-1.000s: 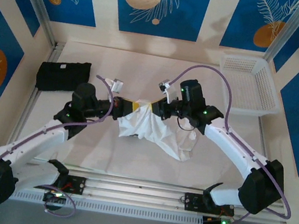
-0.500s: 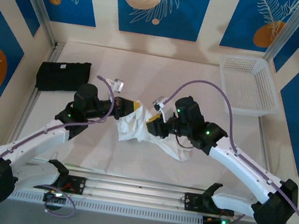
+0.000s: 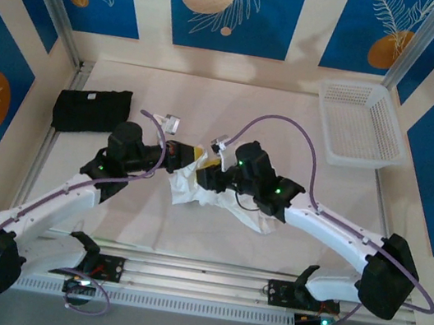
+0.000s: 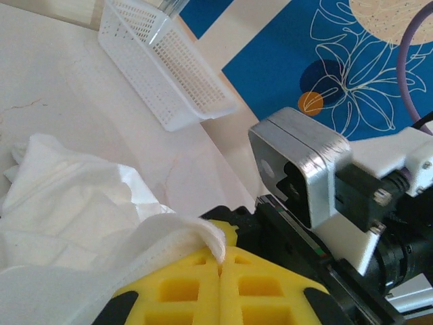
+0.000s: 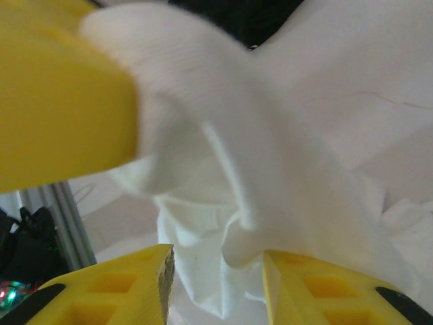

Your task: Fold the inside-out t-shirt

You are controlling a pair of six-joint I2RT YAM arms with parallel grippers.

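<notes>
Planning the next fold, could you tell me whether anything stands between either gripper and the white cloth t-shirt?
Nothing visible: the left gripper is shut on the white cloth t-shirt, and its fabric hangs between the parted fingers of the right gripper.

The pale table (image 3: 234, 107) carried three things. A white mesh basket (image 3: 362, 124) stood upright at about 2 o'clock, near the far right corner and well apart from the rest. A black cloth garment (image 3: 92, 110), folded into a flat block, lay at about 10 o'clock beside the left edge. Near the centre, slightly toward 6 o'clock, the inside-out t-shirt (image 3: 195, 192) sat in a crumpled white heap, its lower folds resting on the surface.
</notes>
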